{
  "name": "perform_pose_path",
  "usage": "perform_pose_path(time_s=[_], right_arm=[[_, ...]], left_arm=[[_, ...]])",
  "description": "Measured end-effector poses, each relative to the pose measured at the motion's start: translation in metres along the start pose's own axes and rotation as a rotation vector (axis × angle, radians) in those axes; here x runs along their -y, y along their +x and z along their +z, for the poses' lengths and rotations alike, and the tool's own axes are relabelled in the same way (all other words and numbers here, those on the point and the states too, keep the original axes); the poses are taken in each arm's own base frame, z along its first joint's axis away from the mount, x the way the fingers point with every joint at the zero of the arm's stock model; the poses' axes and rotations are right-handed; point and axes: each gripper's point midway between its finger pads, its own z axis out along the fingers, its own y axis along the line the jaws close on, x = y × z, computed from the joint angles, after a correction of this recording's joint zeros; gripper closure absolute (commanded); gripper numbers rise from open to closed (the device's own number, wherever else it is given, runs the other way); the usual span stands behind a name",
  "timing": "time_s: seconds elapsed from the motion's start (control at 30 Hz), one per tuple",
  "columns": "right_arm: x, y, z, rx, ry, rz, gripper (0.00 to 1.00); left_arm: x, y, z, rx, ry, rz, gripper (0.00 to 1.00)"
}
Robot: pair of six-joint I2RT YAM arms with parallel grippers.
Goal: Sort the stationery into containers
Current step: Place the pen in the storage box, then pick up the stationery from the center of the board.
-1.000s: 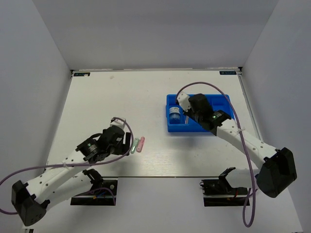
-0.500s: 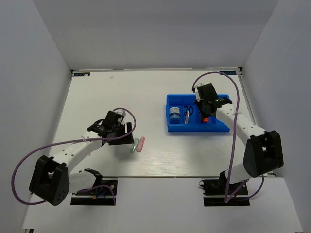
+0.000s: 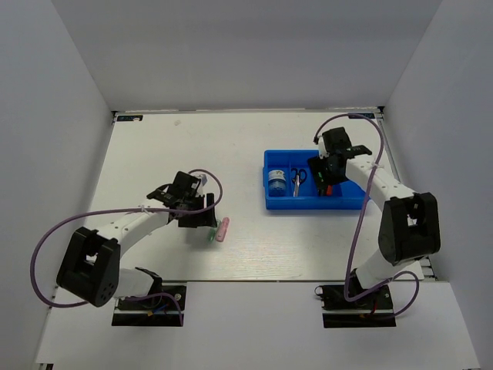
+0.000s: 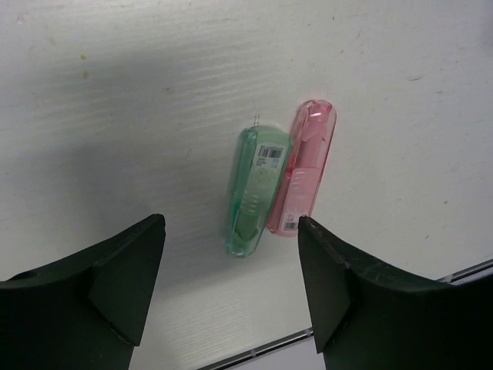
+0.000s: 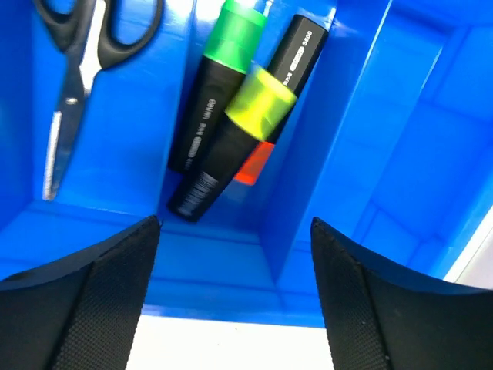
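**Two highlighters not yet in the tray, lying flank to flank**

The pale green highlighter and the pink highlighter lie touching side by side on the table, well apart from the blue tray, on its left-arm side. My left pincer hangs over them, spread and empty, its fingers bracketing both.

In the tray are the blue jar, the scissors and three black-bodied highlighters piled crosswise in one narrow compartment. My right pincer hovers there, spread, holding nothing.

My worry is the pair. If I close as aligned, I may pinch both, or squeeze one out so it rolls toward the table's near edge. Also, dropping more onto that pile may leave a pen propped on the divider.
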Motion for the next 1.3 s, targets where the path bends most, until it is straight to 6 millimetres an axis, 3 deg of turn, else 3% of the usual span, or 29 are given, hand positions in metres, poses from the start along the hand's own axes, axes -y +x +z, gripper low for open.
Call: perform_pose_path(time_s=[0.27,0.63,0.9,1.03,1.17,1.3], right_arm=[[-0.003,-0.009,-0.032,0.126,-0.064,0.039,0.18],[-0.016,0.004,-0.061,0.233,-0.178,0.096,0.18],[-0.015,0.010,-0.066,0.253,-0.212,0.138,0.18],[-0.015,0.014,-0.065,0.249,-0.224,0.153,0.18],[-0.014,0.014,-0.066,0.253,-0.237,0.165,0.18],[-0.012,0.013,-0.069,0.264,-0.242,0.177,0.18]], left_arm=[[0.006,-0.009,0.010,-0.020,-0.005,0.047,0.32],[0.001,-0.001,0.031,-0.069,-0.125,0.159,0.37],[0.004,0.000,0.036,-0.059,-0.187,0.227,0.38],[0.002,0.000,0.036,-0.047,-0.214,0.244,0.43],[0.001,0.000,0.037,-0.034,-0.229,0.250,0.56],[0.001,0.000,0.037,-0.022,-0.234,0.250,0.56]])
